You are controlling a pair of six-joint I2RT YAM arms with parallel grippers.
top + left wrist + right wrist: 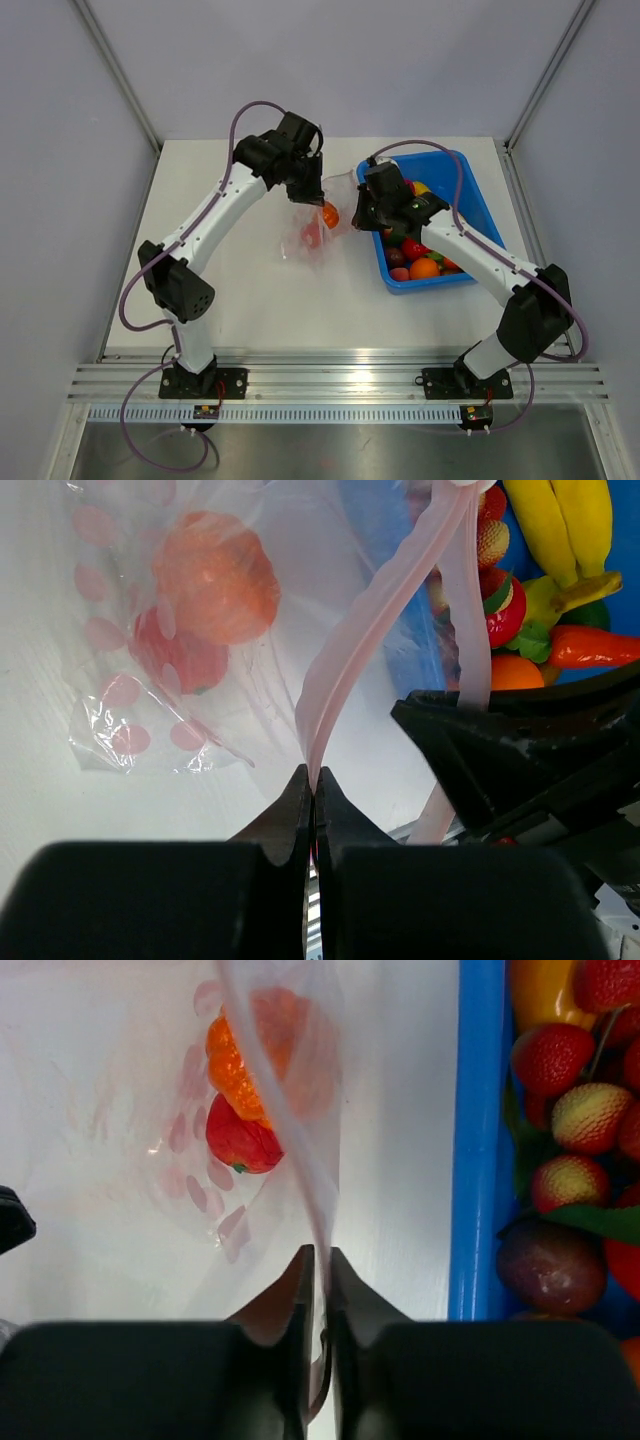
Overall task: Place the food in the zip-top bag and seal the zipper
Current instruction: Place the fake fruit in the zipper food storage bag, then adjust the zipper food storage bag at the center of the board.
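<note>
Holding the zip-top bag (312, 232) by its mouth: left claw (312, 776) clenched on the zipper (372, 608), right claw (318, 1256) clenched on the rim; pull the mouth taut lest the food (215, 575) spill.

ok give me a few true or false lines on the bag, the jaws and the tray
1. The left jaws are shut on the zipper. True.
2. The zip-top bag is empty. False: an orange toy fruit and a red toy fruit are inside.
3. Bananas lie in the blue tray. True.
4. The right jaws hang open over the tray. False: they are shut on the bag's mouth edge.
</note>
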